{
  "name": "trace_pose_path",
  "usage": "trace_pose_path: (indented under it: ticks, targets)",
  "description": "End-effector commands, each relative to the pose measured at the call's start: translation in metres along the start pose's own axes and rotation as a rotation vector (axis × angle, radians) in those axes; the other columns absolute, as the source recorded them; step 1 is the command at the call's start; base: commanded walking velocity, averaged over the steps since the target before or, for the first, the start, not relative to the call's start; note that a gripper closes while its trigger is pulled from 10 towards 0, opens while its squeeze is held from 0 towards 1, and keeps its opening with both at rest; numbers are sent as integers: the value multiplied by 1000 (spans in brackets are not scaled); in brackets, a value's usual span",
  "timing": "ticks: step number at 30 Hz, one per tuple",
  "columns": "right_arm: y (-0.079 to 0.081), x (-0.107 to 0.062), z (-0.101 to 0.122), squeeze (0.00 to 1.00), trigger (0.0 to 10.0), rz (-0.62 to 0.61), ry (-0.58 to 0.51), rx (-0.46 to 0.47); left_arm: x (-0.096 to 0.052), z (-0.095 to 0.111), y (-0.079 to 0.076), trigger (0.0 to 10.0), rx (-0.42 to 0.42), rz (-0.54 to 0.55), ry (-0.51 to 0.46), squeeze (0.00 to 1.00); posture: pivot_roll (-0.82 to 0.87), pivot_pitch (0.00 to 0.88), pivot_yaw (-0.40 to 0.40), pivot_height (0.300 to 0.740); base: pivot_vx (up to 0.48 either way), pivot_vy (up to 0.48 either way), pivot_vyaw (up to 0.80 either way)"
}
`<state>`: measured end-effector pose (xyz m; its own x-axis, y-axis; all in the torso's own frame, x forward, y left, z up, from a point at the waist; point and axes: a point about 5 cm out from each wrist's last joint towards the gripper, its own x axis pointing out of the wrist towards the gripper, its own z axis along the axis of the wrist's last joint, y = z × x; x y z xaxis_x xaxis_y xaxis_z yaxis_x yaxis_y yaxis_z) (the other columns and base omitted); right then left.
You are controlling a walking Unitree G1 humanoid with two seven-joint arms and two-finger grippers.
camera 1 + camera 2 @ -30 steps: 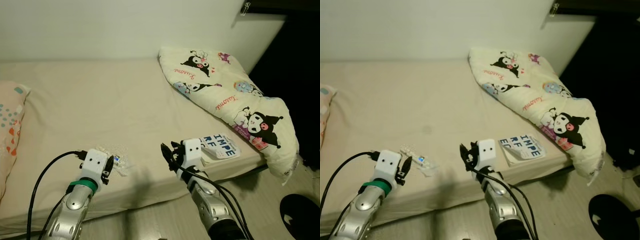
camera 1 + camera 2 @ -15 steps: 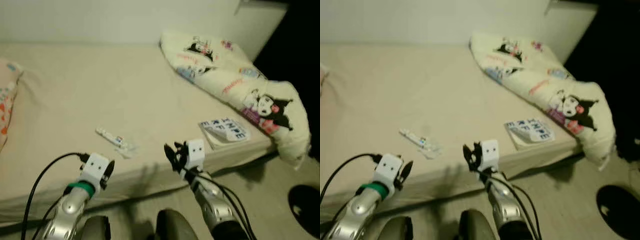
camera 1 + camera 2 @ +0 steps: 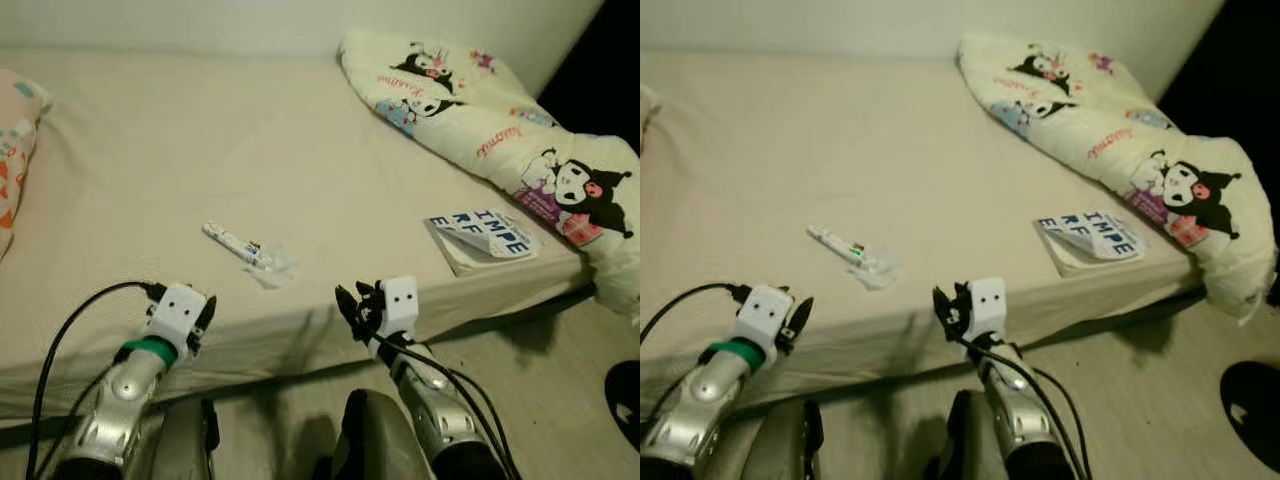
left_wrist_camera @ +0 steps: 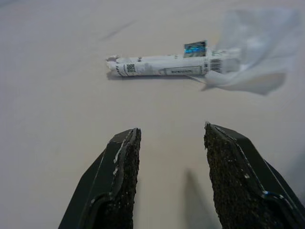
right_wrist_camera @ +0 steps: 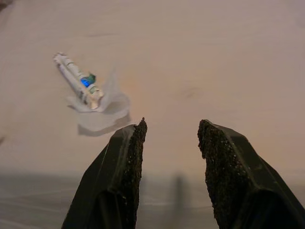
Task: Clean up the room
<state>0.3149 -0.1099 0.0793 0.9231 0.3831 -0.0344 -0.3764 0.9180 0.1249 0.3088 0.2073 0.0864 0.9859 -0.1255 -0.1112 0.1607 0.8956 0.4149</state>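
Looking down from the head camera, I saw both arms raised at the near edge of the bed (image 3: 150,130), and I took the bed as my reference for everything else. My left gripper (image 4: 169,176) hung over the near edge of the mattress with its two black fingers spread apart and nothing between them. My right gripper (image 5: 169,167) was at the same near edge, further toward the foot end, fingers likewise parted and empty.

Just beyond the left gripper, on the beige sheet a little way in from the near edge, lay the thing I had to clear: a small white tube (image 3: 235,243) with printed labels and a blue patch. One end of it touched a crumpled clear wrapper (image 3: 275,268), which lay on the side nearer the grippers. Both sat flat on the sheet, apart from either gripper.

Toward the foot corner of the bed, a book (image 3: 482,235) with large dark letters on a white cover lay at the near edge. Behind it, a cream blanket (image 3: 500,130) printed with black cartoon figures was heaped along the foot end, spilling over the corner. At the opposite end, a pillow (image 3: 15,150) with orange and teal marks rested against the edge of my view.
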Motion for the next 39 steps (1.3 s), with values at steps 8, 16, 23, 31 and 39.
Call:
trace_pose_path:
  ticks: [8, 16, 23, 31, 39]
  targets:
    - [-9, -7, 12, 0, 10000, -32, -30, -3, 30, 21, 10, 10000, 60, -92, -36, 0, -12, 170, -120, 513, 0, 0, 0]
    - [-19, -20, 18, 0, 10000, -100, -51, -7, 53, 56, 19, 10000, 71, -220, -94, 1000, -74, 203, -94, 493, 0, 0, 0]
    - [-22, -32, 20, 0, 10000, -124, -44, -12, 63, 78, 29, 10000, -18, -383, -100, 1000, -113, 246, -99, 493, 0, 0, 0]
    - [-24, -50, 21, 0, 10000, -160, -18, -21, 67, 96, 55, 10000, -66, -510, -59, 1000, -145, 297, -93, 493, 0, 0, 0]
    - [-26, -58, 20, 0, 10000, -167, 2, -30, 66, 99, 57, 10000, -42, -609, -13, 0, -169, 317, -96, 493, 0, 0, 0]
